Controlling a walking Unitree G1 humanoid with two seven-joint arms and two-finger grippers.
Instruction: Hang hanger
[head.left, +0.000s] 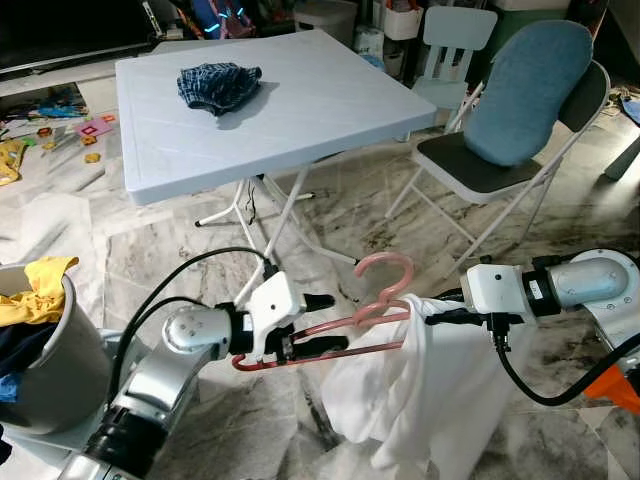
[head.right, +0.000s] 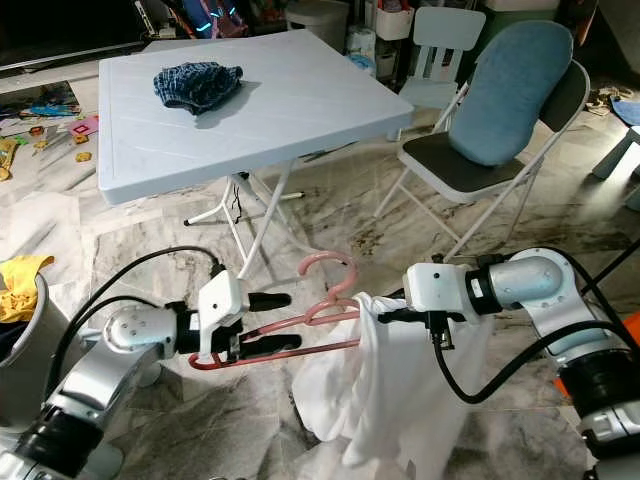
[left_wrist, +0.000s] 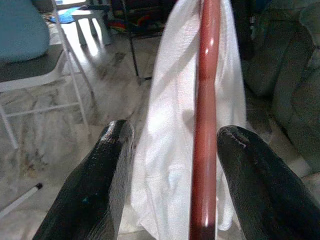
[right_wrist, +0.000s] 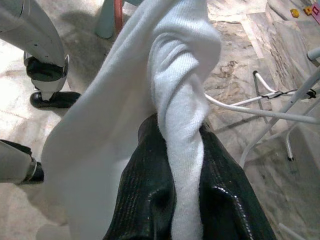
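Now the pink hanger (head.left: 345, 325) is in the air above the marble floor (head.left: 180, 250), in front of the white folding table (head.left: 300, 110), and it lies almost level with its hook (head.left: 385, 275) pointing up. The left gripper (head.left: 318, 322) is at the left end of the hanger; in the left wrist view its two black fingers (left_wrist: 95, 190) stand apart on both sides of the pink bar (left_wrist: 206, 125), so the claw looks released around the bar, not clenched on it. The right gripper (head.right: 392, 314) is pinched shut on a fold of the white garment (head.right: 375, 400); the cloth runs between its fingers (right_wrist: 145, 195). This garment is draped over the right part of the hanger and hangs down toward the floor. A blue checked cloth (head.left: 218, 85) lies on the table, and a folding chair with a blue cushion (head.left: 525, 90) stands to the right of the table. A grey basket (head.left: 55, 375) with clothes stands at the robot's left.
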